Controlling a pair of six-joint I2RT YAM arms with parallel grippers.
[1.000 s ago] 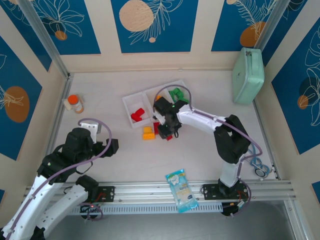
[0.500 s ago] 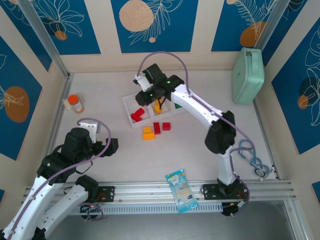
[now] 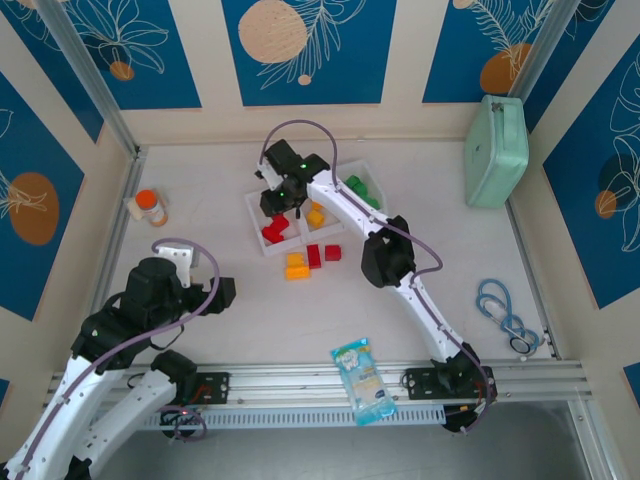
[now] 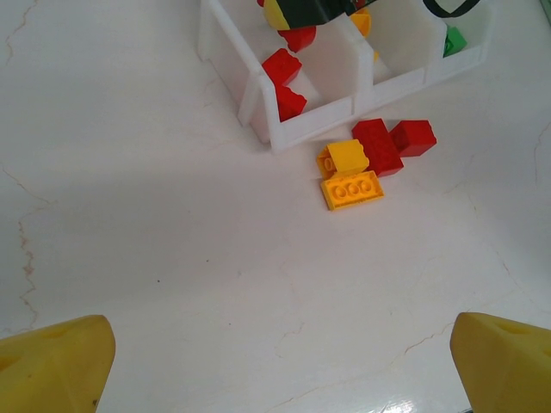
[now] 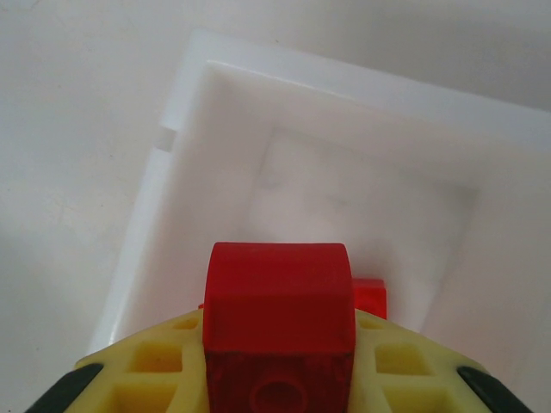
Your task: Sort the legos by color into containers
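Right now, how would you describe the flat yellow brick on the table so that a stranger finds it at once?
Find the white tray in the middle of the table. Loose red and yellow bricks lie just outside its near wall. The flat yellow brick is the one farthest from the tray, lying low, with three circles on top.

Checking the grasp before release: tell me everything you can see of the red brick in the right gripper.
The red brick is glossy plastic, blocky with rounded corners and a round hollow in its near face. The right gripper is shut on it, yellow fingers pressing both sides. It hangs above the white tray's end compartment, where another red piece peeks out behind it; whether they touch is unclear.
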